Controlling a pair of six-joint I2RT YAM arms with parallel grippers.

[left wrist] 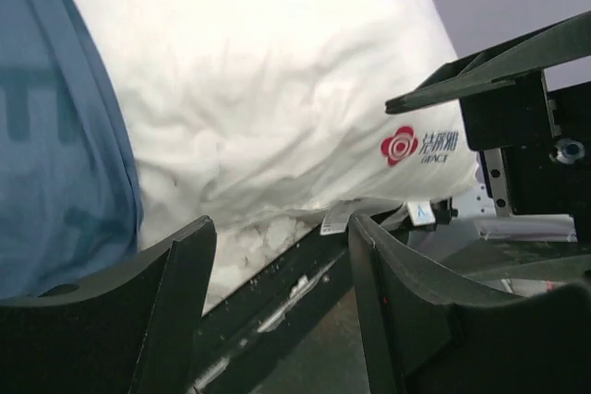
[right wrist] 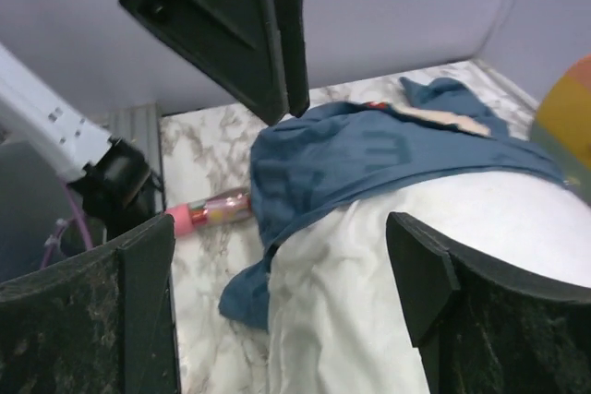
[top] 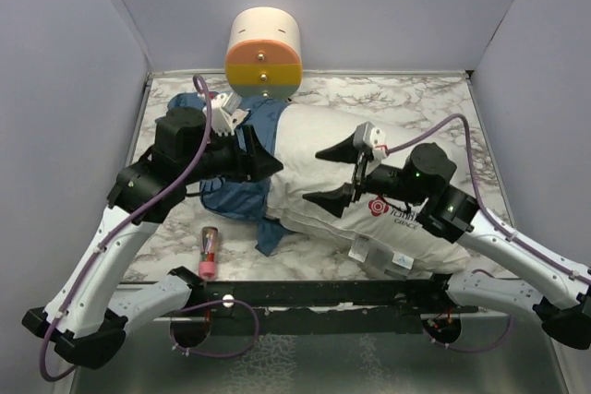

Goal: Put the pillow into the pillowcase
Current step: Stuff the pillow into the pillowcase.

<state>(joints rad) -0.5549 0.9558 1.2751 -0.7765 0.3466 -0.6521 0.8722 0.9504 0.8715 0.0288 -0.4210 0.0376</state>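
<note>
The plump white pillow (top: 323, 149), with a red logo and small tags at its right end, lies across the table (top: 416, 99), its left end covered by the crumpled blue pillowcase (top: 233, 198), whose loose cloth bunches on the table beside it.

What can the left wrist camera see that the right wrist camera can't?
Left wrist only: the red logo and tags at the end of the pillow. Right wrist only: a pink tube on the marble table and the edge of a yellow-orange cylinder. Both: the white pillow with the blue pillowcase over one end.
</note>
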